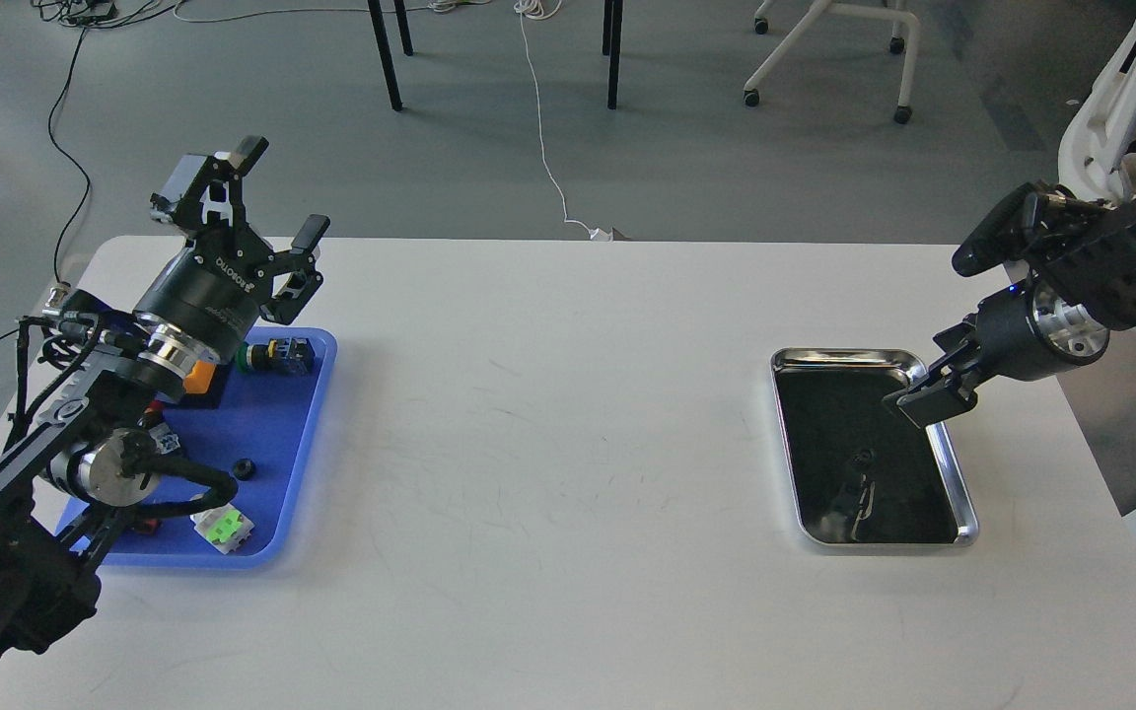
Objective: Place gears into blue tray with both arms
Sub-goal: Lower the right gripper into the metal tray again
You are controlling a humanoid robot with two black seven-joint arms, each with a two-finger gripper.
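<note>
The blue tray [277, 424] lies at the table's left. One tiny black gear [245, 469] rests on its floor. A second gear [862, 458] sits on the dark floor of the steel tray [844, 353] at the right. My left gripper [277, 192] is raised over the blue tray's far end, open and empty, its fingers pointing up and away. My right gripper [923, 402] tilts down-left above the steel tray's right rim, above and to the right of the gear there. It is dark and seen side-on, so its fingers cannot be told apart.
The blue tray also holds a green push-button [272, 355], an orange box [196, 377] partly hidden by my left arm, and a white and green switch [221, 526]. Office chairs [1110, 138] stand beyond the table's right edge.
</note>
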